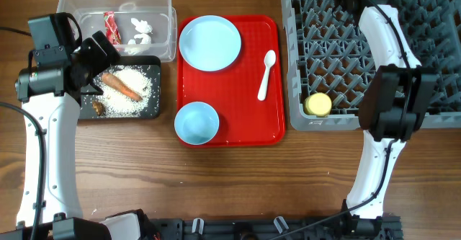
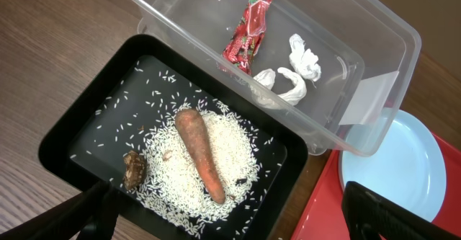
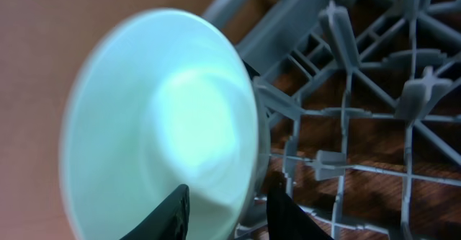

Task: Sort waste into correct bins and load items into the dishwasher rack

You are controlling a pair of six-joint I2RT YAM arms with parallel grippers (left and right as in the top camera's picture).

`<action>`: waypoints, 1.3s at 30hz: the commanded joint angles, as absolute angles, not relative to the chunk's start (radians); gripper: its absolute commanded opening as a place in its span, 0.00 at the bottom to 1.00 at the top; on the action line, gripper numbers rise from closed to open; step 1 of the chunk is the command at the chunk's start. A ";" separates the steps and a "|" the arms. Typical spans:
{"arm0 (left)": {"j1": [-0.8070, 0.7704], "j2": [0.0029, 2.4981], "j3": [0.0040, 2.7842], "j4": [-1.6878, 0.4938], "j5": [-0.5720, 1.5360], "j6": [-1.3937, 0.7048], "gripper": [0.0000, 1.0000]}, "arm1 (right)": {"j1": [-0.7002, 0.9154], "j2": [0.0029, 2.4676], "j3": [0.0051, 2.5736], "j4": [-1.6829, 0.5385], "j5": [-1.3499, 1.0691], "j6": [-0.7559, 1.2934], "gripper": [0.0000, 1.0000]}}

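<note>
Loading, by the look of it. Right gripper (image 3: 229,215) closing on the rim of the pale green bowl (image 3: 158,125), up against the pegs of the dishwasher rack (image 1: 338,122) at the counter's far right corner. Left gripper (image 2: 238,215) spread wide above the black tray (image 2: 79,146), far left. Next, probably: seat bowl between pegs, release, fetch the light-blue plate (image 1: 209,43) mid-counter.

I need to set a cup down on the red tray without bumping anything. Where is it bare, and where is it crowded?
Bare: the near right corner of the red tray, bordered by the light-blue bowl, the handle of the white spoon and the rim; also the narrower strip between plate and spoon. Crowded: its left side, filled by plate and bowl.
</note>
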State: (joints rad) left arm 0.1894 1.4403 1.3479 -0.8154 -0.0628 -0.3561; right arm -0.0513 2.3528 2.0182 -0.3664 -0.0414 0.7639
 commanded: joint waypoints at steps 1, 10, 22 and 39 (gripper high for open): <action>0.195 1.442 1.354 -0.813 -0.073 -0.344 1.00 | -0.057 2.374 2.017 -0.346 -0.035 0.770 0.30; 0.195 1.442 1.354 -0.813 -0.073 -0.344 1.00 | -0.060 2.297 2.018 -0.354 -0.052 0.657 0.04; 0.195 1.442 1.354 -0.813 -0.073 -0.344 1.00 | 0.285 2.201 2.046 -0.249 1.157 -0.289 0.04; 0.195 1.442 1.354 -0.813 -0.073 -0.344 1.00 | 0.289 2.434 2.034 -0.136 1.167 -0.547 0.04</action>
